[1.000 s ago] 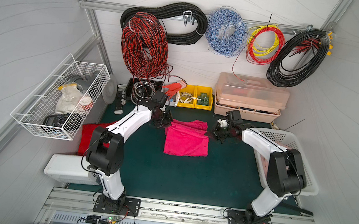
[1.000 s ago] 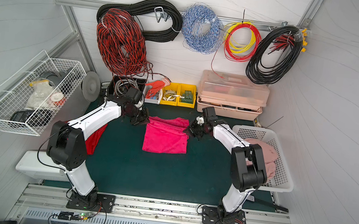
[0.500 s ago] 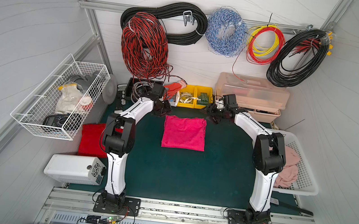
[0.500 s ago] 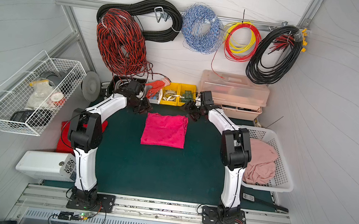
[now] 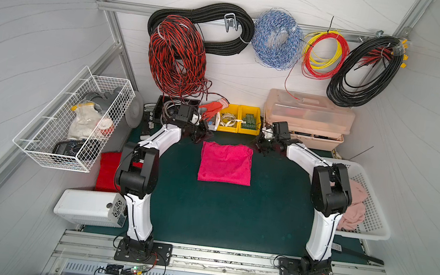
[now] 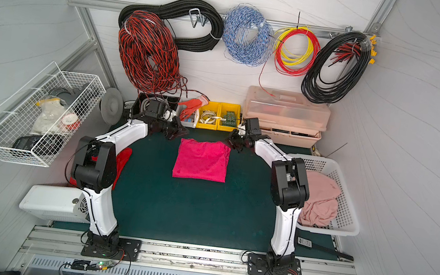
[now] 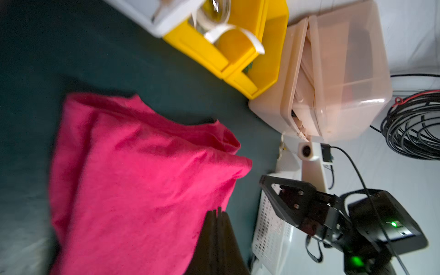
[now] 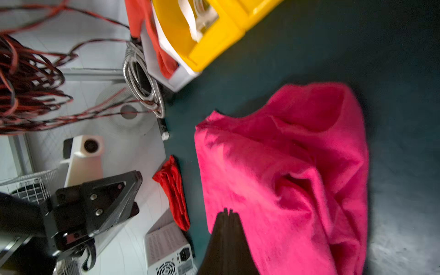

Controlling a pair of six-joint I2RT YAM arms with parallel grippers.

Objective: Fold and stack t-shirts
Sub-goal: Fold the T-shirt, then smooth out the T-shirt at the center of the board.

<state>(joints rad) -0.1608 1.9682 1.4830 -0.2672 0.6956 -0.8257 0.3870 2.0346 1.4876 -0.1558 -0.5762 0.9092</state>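
While magenta t-shirt point(image 5: 225, 163) lies folded on surface point(image 5: 232, 212), we see left gripper point(image 5: 203, 137) and right gripper point(image 5: 260, 148) closed, empty, beside its 2 far corners.

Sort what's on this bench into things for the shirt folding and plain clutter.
Job: folded magenta t-shirt; red t-shirt.
Clutter: yellow bins; orange-red glove; translucent toolbox; hanging wire coils; wire basket.
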